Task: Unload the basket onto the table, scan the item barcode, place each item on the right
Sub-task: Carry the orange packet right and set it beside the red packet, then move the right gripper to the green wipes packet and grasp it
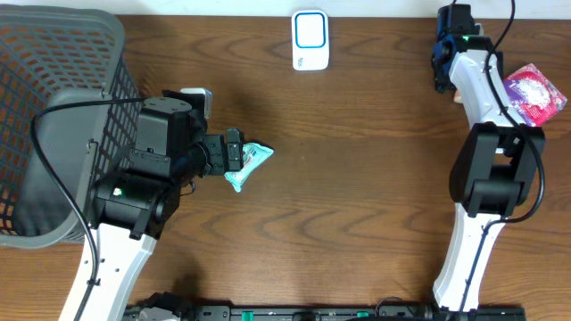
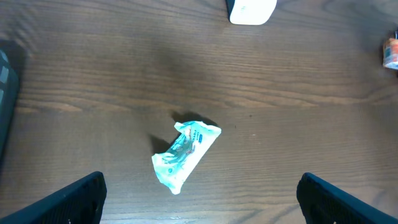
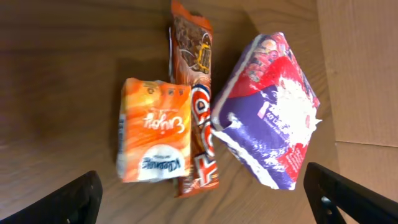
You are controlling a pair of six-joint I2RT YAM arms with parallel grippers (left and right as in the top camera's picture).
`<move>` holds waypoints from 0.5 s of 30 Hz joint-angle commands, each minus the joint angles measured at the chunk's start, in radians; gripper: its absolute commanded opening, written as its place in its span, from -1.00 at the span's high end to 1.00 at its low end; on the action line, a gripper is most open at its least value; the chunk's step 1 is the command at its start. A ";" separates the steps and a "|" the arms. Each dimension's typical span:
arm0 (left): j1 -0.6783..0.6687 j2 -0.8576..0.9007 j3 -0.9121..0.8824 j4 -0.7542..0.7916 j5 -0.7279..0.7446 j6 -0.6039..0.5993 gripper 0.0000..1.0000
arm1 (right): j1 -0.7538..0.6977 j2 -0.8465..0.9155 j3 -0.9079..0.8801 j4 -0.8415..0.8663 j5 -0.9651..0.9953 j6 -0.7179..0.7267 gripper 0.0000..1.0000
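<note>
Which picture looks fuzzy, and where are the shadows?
Right wrist view: the orange pack looks a bit smeared, its lettering soft. Left wrist view: the teal packet is sharp, with a small dark shadow at its upper left. Overhead view: evenly lit, the basket mesh crisp, no strong glare on the table.

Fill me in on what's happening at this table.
Two robot arms are set to scan barcodes. The left tool hangs open over a teal packet lying on the table. The right tool, open and empty, is above an orange tissue pack, a snack bar and a red-and-purple pack. The white scanner sits at the far edge; nothing is at it yet.
</note>
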 commanded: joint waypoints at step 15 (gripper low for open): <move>0.004 -0.001 0.008 0.000 0.006 0.006 -0.96 | 0.306 -0.299 0.008 -0.135 -0.821 0.055 -0.99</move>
